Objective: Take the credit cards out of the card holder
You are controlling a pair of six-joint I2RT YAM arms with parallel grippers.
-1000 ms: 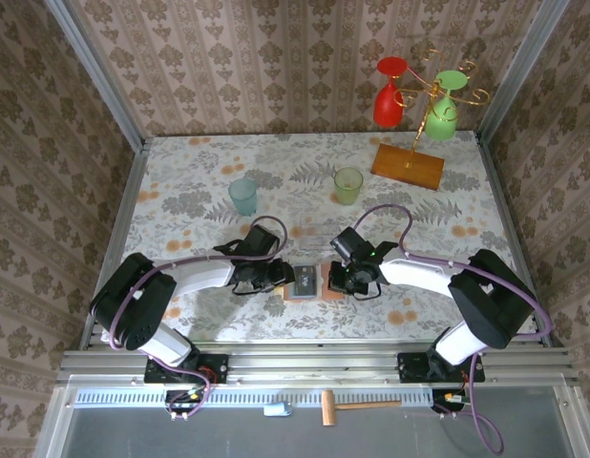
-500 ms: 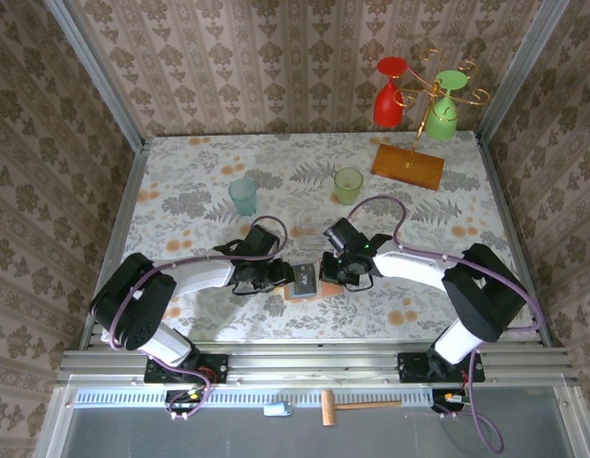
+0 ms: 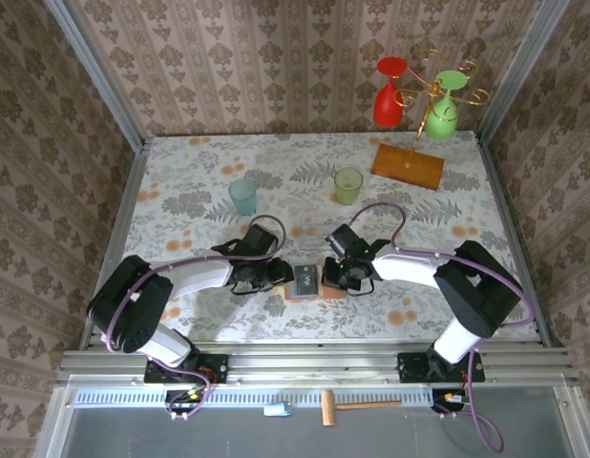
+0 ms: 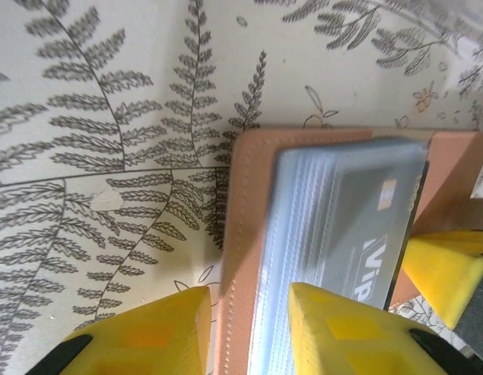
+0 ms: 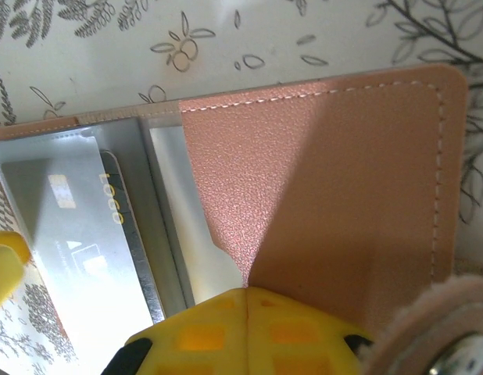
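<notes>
The card holder (image 5: pixel 335 180) lay open on the flowered table (image 3: pixel 200 172), about midway across and toward the near edge, with both arms reaching in on it from either side. From where I sat, the credit cards (image 4: pixel 359 226) were still tucked in its grey-blue pockets on the left half; the top one was dark with a pale "VIP" mark. The right claw (image 5: pixel 248 332) was closed, its yellow fingers pressed together with no gap. The pink right-hand flap ran down in a crease to where they met, so I took it to be pinched there and lifted a little off the pockets. The left claw (image 4: pixel 245 336) stood partly open at the holder's left side. One finger (image 4: pixel 140 340) sat over the bare table just outside the pink stitched border, and the other over the edge of the pockets, so that the border lay between them. I could not tell whether either finger pressed on the holder. Farther out, a blue-green cup (image 3: pixel 243 196) and a yellow-green cup (image 3: pixel 348 184) stood apart beyond the arms. At the far right corner, an orange-based stand (image 3: pixel 408 165) carried a red glass (image 3: pixel 390 95) and a green glass (image 3: pixel 444 110).
</notes>
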